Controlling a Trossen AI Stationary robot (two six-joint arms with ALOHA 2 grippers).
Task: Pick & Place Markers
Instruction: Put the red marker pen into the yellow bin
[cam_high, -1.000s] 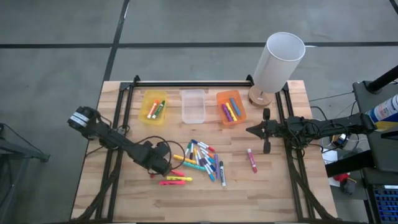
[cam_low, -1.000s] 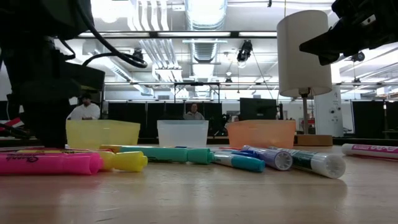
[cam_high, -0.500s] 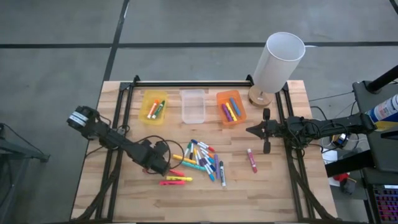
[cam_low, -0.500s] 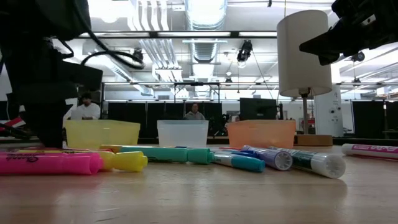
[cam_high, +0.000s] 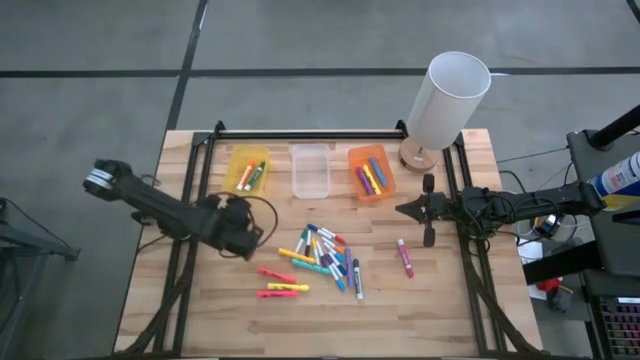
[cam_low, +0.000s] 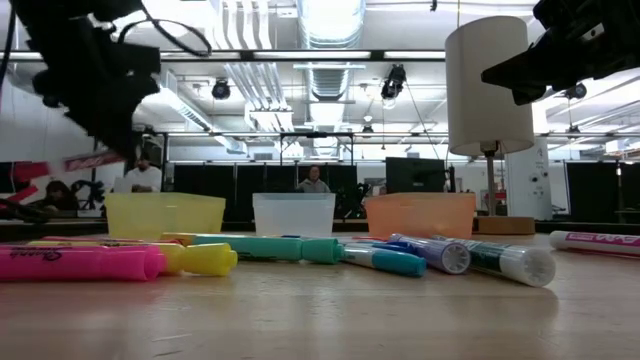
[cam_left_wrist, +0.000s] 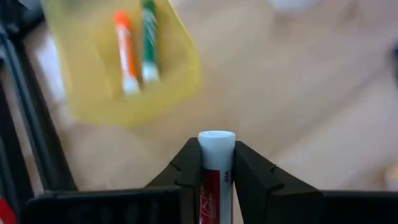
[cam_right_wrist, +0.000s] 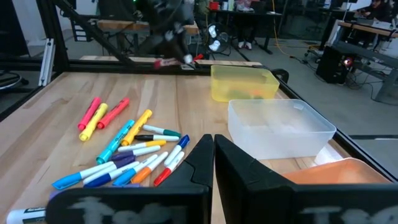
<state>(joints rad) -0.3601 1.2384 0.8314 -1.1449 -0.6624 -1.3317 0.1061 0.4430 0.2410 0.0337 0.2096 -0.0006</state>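
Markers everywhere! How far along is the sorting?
A few markers already lie in the yellow bin and orange bin; the clear bin looks empty. The left hand holds a red marker near the yellow bin. The pile remains on the table.

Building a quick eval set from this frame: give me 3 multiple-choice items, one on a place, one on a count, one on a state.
1. Where is the left gripper?
A. inside the orange bin
B. raised, between the marker pile and the yellow bin
C. beside the lamp

2. How many markers lie in the yellow bin?
A. none
B. two
C. five

3. What is the left gripper doing?
A. open, empty
B. shut on nothing
C. shut on a red marker

Key: 1 B, the high view puts it between the pile and the yellow bin. 2 B, left wrist view shows an orange and a green one. 3 C, the fingers clamp a red marker.
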